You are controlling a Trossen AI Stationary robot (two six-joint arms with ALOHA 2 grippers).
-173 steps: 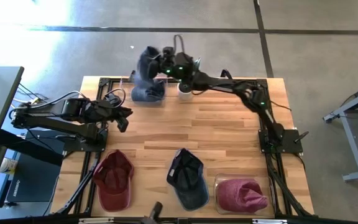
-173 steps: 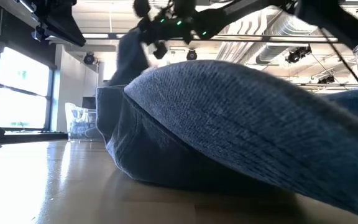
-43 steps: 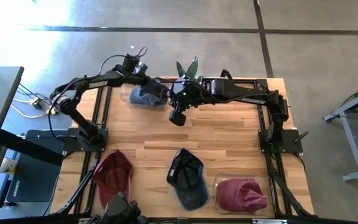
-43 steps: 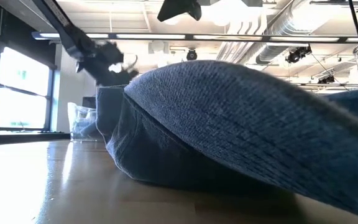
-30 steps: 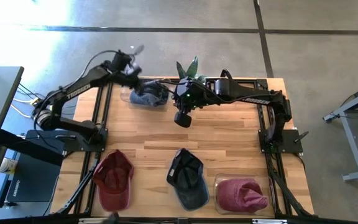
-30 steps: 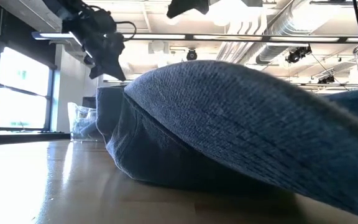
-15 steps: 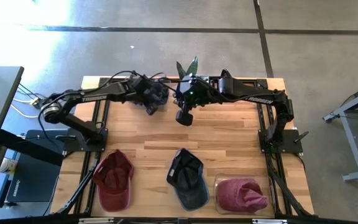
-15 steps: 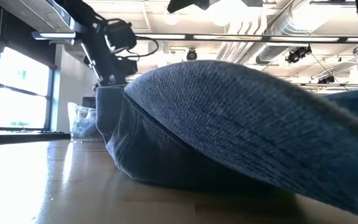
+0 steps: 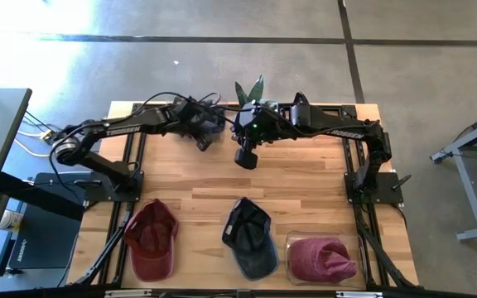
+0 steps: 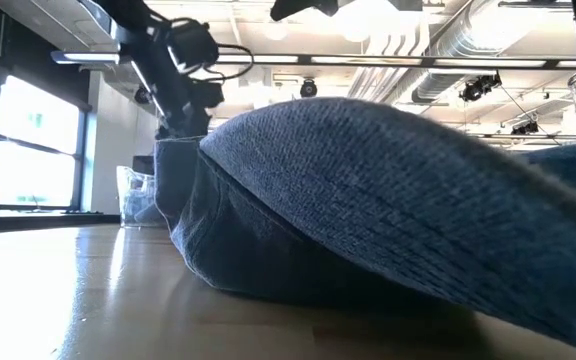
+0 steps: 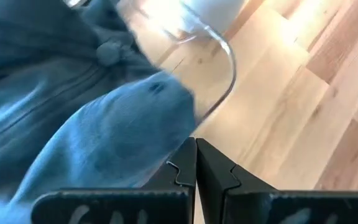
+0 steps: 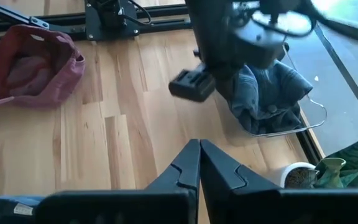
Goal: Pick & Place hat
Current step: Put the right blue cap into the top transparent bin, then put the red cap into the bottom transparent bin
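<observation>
Since about a second earlier, the left arm had swung in off the far-left corner and dropped low over the counter point(image 9: 305, 178); its left pincer point(image 9: 203, 138) sat right at the blue hat point(image 9: 211, 123), which lay bunched in a clear tray point(image 12: 303, 121) at the far edge of the counter, beside a small potted plant point(image 9: 251, 91); in the left wrist view the two fingers point(image 11: 180, 167) were pressed together with nothing between them, tips just at the hat's fabric and the tray's clear rim; couldn't tell if they actually touched the cloth.

The right pincer point(image 9: 245, 157) hung above the counter just right of the tray, looking down on it; its fingers point(image 12: 188, 163) were pressed together too, holding nothing.

Along the near edge: a red cap point(image 9: 151, 240) on the left, a dark blue cap point(image 9: 249, 237) in the middle, and a pink hat point(image 9: 321, 258) in another clear tray on the right; the low view was mostly filled by the dark blue cap point(image 10: 388, 220) up close.
</observation>
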